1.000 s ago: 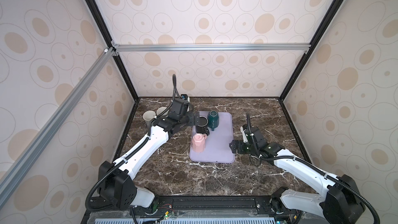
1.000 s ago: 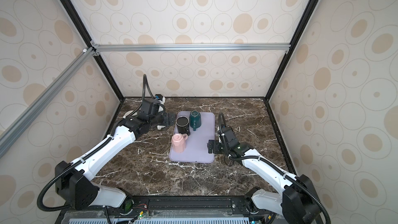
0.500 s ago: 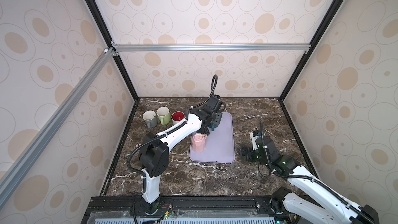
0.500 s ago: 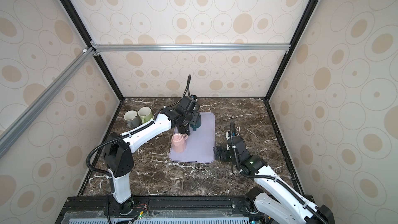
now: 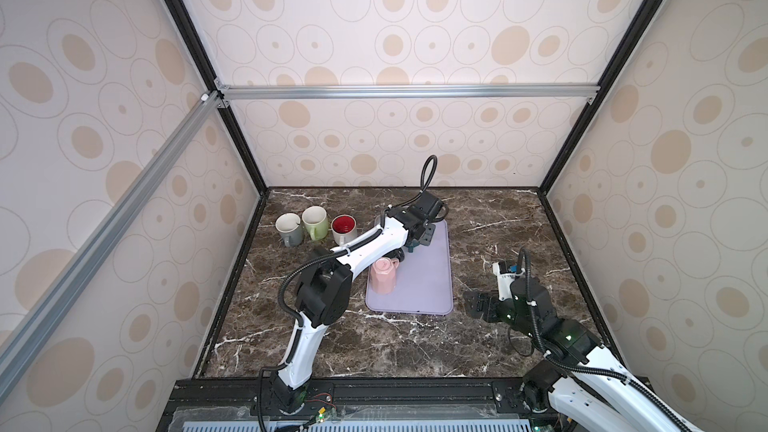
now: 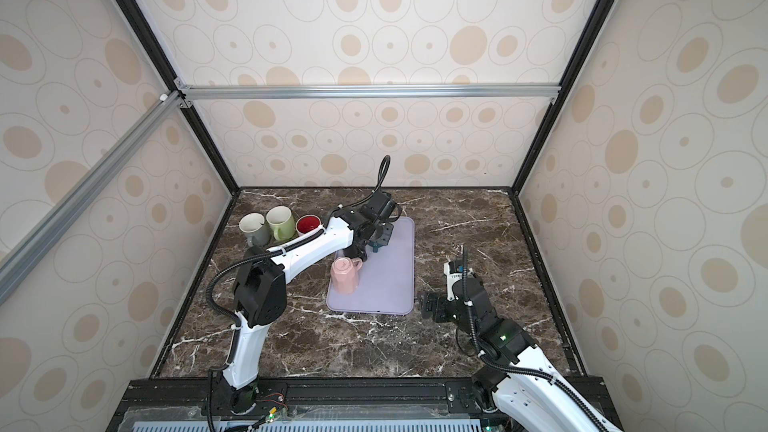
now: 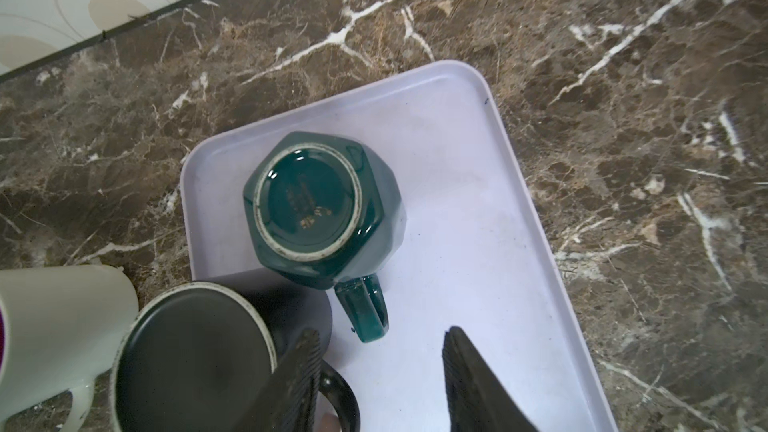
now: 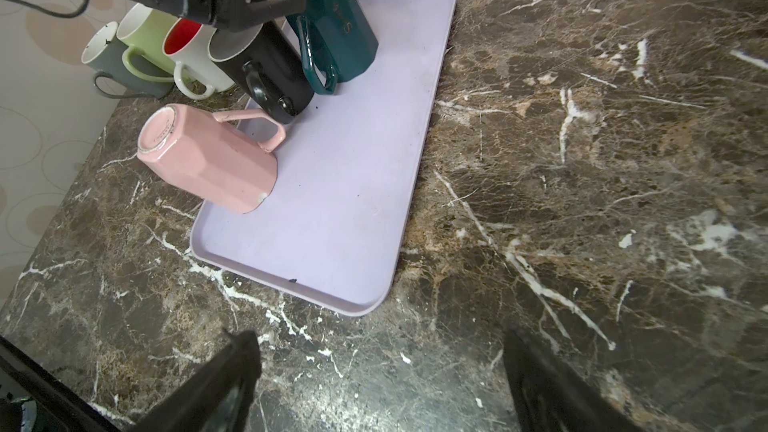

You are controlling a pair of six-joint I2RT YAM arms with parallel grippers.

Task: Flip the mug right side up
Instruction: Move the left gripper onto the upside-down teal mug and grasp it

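Observation:
Three mugs stand upside down on the lilac tray (image 5: 428,284): a dark green faceted mug (image 7: 320,201) at the far end, a black mug (image 7: 191,363) next to it, and a pink mug (image 5: 384,278) nearer the front. My left gripper (image 7: 380,332) hovers over the tray's far end, just in front of the green mug's handle (image 7: 365,309). Its jaws stand part open with only bare tray between them, and one finger lies over the black mug's handle. In both top views the left wrist hides most of the green mug (image 6: 376,247). My right gripper (image 8: 380,338) is open above bare table, right of the tray.
Three upright mugs stand in a row at the back left: a grey mug (image 5: 289,228), a light green mug (image 5: 315,221) and a white mug with a red inside (image 5: 344,228). Enclosure walls ring the marble table (image 5: 498,234).
My left arm swung from the row of upright mugs to the tray's far end, and its jaws have narrowed. My right arm drew back from the tray's edge toward the front right.

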